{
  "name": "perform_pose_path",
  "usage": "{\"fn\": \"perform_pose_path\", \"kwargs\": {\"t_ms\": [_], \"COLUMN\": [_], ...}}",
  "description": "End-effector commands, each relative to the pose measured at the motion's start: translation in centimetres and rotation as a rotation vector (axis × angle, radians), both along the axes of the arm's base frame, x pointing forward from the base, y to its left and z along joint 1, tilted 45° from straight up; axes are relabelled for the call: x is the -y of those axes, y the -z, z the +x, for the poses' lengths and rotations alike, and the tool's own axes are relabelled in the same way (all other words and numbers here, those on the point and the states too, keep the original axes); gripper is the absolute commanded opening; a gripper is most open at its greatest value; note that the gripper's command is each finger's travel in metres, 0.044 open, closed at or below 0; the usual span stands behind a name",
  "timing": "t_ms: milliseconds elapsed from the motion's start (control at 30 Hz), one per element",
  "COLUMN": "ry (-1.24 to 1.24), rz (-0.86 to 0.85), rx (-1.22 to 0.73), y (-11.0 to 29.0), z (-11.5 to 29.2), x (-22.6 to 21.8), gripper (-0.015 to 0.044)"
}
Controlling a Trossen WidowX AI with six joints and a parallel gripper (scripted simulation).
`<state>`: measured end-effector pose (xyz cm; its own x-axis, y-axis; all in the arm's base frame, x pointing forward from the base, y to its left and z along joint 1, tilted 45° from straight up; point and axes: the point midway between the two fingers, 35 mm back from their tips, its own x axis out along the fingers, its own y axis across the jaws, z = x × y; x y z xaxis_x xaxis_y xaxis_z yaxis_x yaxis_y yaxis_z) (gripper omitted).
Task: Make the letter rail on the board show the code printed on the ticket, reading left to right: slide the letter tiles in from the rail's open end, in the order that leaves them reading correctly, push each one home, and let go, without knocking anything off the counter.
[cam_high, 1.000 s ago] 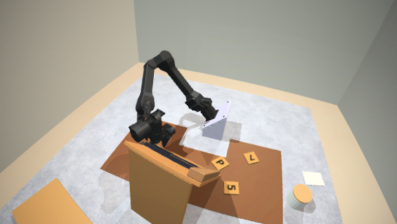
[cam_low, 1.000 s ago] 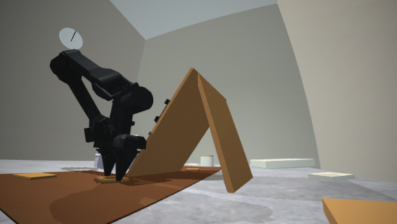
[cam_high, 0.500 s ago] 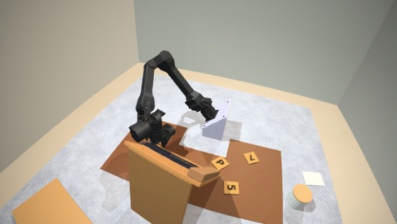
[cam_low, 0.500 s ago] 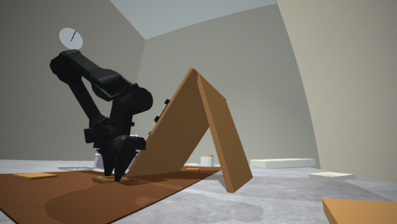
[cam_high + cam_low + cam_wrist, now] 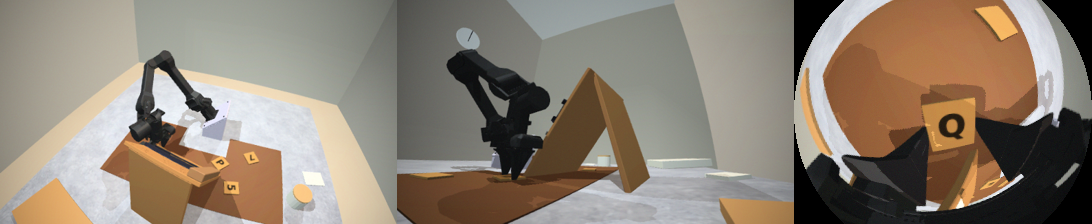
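I am reaching my black gripper (image 5: 951, 152) down to the brown mat (image 5: 261, 192) on the grey bench (image 5: 86, 137), and I am gripping the flat orange square tile marked Q (image 5: 950, 124) between my two dark fingers. In the wrist view the Q tile is lying flat on the mat, with one finger pressing on each of its side edges. In the exterior view my fingertips are touching down on that tile (image 5: 504, 178), just beside the foot of the tall orange A-shaped board (image 5: 575, 127).

From the top view, going left to right: a flat orange slab (image 5: 48, 206) is lying at the bench's near corner; the board's dark letter rail (image 5: 168, 156) is running along its upper edge to a wooden end block (image 5: 204, 173); the orange tiles marked P (image 5: 220, 163), 5 (image 5: 231, 187) and 7 (image 5: 251, 157) are lying apart on the mat; a white ticket (image 5: 313, 178) and a pale round jar with an orange lid (image 5: 299, 196) are sitting off the mat.
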<state>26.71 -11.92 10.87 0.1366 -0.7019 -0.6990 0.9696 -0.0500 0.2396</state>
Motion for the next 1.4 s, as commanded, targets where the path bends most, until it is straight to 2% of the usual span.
{"fn": "perform_pose_path", "kwargs": {"t_ms": [0,1367], "ry": [0.0,0.0], "rz": [0.003,0.004], "rx": [0.003,0.002], "y": [-0.2,-1.4], "z": [0.0,-0.5], "x": [-0.2,-1.8], "gripper": [0.0,0.0]}}
